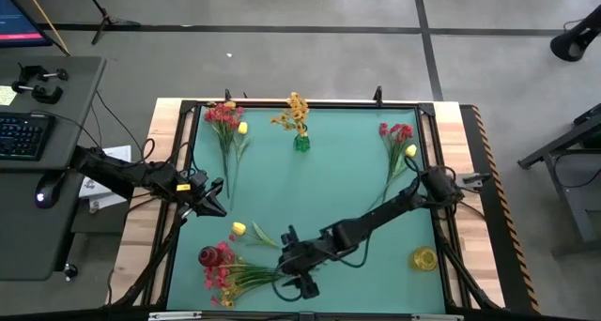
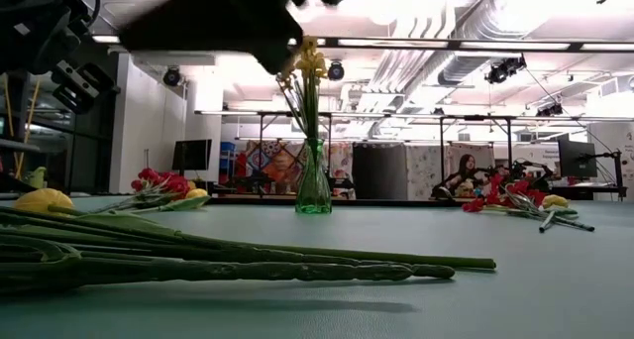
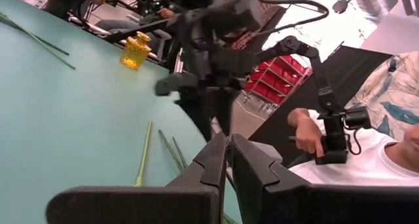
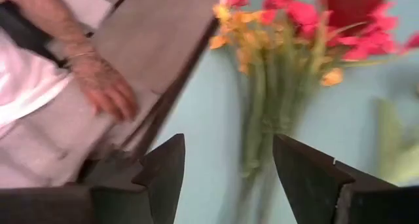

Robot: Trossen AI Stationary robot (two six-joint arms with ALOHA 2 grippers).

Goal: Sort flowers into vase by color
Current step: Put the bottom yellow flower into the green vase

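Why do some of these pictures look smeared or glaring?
Right wrist view: the flowers are streaked with motion blur beyond the open right gripper. Low view: the ceiling lights glare white, and the green stems nearest the lens are soft. High view: evenly lit and sharp.

the high view looks straight down on the whole green table (image 1: 310, 185). the low view sits at the mat's level, close to stems, facing the far room. both share the green vase (image 2: 313, 188). each wrist view peers past its own fingers, close to the table.
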